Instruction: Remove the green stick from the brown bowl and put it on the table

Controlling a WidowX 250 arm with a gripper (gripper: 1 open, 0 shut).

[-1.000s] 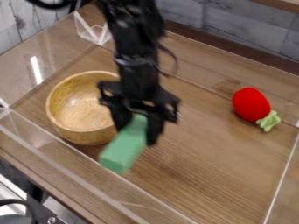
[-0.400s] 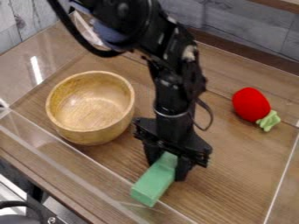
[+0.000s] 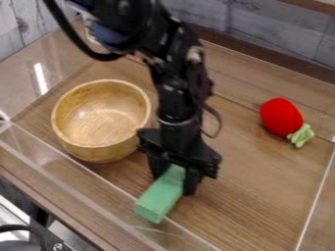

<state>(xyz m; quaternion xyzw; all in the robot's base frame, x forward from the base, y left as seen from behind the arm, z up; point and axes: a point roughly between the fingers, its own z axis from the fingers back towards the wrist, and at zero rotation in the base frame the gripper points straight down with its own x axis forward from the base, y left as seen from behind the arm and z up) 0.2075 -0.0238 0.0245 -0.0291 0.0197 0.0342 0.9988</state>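
Observation:
The green stick (image 3: 161, 197) is a light green block, tilted, with its lower end at or just above the wooden table (image 3: 262, 196) near the front edge. My gripper (image 3: 175, 174) points straight down and is shut on the stick's upper end. The brown bowl (image 3: 98, 119) is a round wooden bowl to the left of the gripper, and nothing shows inside it. The black arm rises from the gripper toward the top left.
A red strawberry toy (image 3: 280, 117) with a green leaf lies at the right. Clear plastic walls (image 3: 39, 147) ring the table, with one low wall along the front edge close to the stick.
The gripper has carried the green stick from beside the bowl's rim to the right and down toward the table's front. The bowl and the strawberry toy have stayed put.

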